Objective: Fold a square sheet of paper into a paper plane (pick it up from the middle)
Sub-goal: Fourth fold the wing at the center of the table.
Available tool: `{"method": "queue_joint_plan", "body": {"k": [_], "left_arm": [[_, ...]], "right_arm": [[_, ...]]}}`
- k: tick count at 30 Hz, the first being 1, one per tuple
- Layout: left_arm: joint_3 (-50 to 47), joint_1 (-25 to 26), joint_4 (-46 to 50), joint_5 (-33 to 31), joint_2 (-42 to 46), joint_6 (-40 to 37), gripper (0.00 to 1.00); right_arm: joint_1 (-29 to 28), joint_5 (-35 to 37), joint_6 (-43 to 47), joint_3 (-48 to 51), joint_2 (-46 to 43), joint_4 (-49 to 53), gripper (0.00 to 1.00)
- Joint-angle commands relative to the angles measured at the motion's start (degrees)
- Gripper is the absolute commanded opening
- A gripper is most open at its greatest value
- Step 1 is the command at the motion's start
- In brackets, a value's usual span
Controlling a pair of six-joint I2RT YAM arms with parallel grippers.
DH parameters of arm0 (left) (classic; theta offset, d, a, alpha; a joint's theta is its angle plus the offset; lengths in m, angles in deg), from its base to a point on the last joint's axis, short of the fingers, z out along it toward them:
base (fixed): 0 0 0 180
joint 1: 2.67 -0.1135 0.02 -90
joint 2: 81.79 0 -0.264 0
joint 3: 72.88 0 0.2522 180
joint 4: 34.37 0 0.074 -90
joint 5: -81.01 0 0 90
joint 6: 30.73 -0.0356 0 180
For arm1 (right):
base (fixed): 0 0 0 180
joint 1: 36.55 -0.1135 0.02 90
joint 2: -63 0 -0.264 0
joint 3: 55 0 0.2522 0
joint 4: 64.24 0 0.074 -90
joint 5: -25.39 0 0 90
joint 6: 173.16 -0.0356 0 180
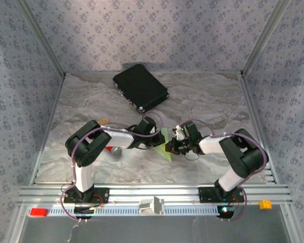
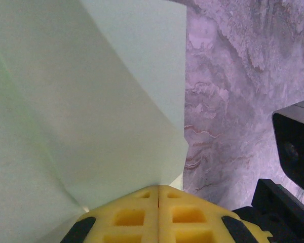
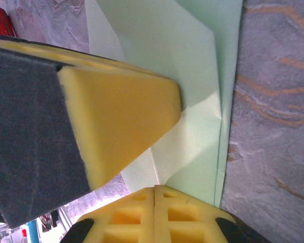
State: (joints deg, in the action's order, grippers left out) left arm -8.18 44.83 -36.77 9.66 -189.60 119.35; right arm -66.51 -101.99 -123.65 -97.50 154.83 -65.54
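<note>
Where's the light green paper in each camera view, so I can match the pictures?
Top external: the green paper sits just below the picture's centre.
Left wrist: the paper covers the left and middle.
Right wrist: the paper runs from top middle down to bottom centre.
Shared landmark: the marbled table, right of the paper in both wrist views.

Robot lab test cell, benchtop enclosure.
Left arm [image 1: 88,147] and right arm [image 1: 240,154] are bolted to a slotted aluminium rail [image 1: 157,191] at the near table edge. Aluminium corner posts [image 1: 40,38] frame the box, patterned wallpaper walls [image 1: 157,30] act as backdrop, and the tabletop [image 1: 207,96] has a marble print. Exposed cable loops [image 1: 73,154] run along the arms.
</note>
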Motion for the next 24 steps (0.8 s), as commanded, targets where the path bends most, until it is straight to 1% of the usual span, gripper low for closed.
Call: {"method": "queue_joint_plan", "body": {"k": [1, 10, 19, 24], "left_arm": [[1.23, -1.97, 2.75, -2.49, -1.61, 0.05, 0.06], [3.36, -4.81, 5.23, -2.34, -2.05, -1.91, 0.06], [6.52, -7.47, 10.54, -4.56, -2.2, -4.32, 0.06], [7.05, -8.38, 11.59, -5.28, -2.42, -4.96, 0.06]], "right_arm": [[0.11, 3.24, 1.99, 3.13, 2.19, 7.4, 0.0], [0.15, 3.14, 2.7, 3.25, 2.21, 7.94, 0.0], [-0.01, 2.17, 3.37, 3.76, 1.95, 8.26, 0.0], [0.0, 1.23, 3.9, 4.68, 1.44, 8.74, 0.0]]}}
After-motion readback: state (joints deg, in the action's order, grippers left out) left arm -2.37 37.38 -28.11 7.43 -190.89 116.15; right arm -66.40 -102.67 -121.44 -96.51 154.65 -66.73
